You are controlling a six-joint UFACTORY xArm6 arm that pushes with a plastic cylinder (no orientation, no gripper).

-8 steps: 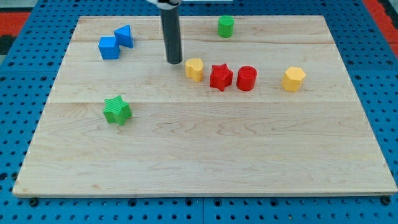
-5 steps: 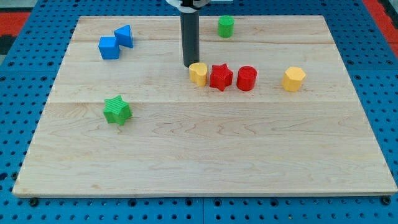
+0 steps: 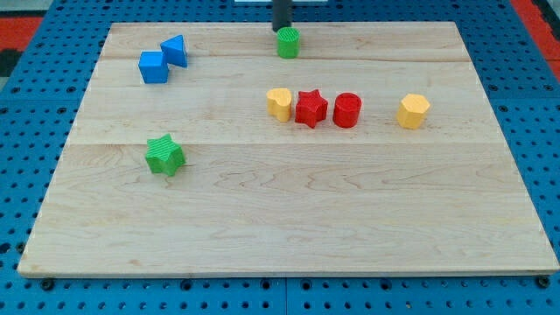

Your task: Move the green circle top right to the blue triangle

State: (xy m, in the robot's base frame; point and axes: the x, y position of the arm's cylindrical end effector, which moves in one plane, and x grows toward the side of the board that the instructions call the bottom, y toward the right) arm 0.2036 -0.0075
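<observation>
A pale wooden board [image 3: 289,219] made of long planks fills most of the view, lying on a blue pegboard floor [image 3: 26,175] dotted with holes, with a strip of red pegboard [image 3: 22,22] showing past the top left corner and a little more red at the top right corner. My rod comes down from the view's top edge, just left of the middle, and my tip [image 3: 282,31] stands at the board's top edge, hard against the top-left side of the green circle [image 3: 288,42]; whether it truly touches the block or sits a hair behind it I cannot tell, since the block hides the very end. I have no jaws to open or close, only this dark rod, so nothing is held. The green circle sits close to the top edge, a little left of its middle. The blue triangle [image 3: 175,50] lies well off towards the top left corner, with a blue cube [image 3: 153,67] touching it on its lower left side. Across the middle of the board runs a row: a yellow heart-like block [image 3: 279,103], a red star [image 3: 311,108] touching it on the view's right, a red cylinder [image 3: 347,110] just beside the star, and a yellow hexagon [image 3: 413,111] set apart nearer the right edge. A green star [image 3: 164,155] sits alone towards the left edge, about halfway down the board.
</observation>
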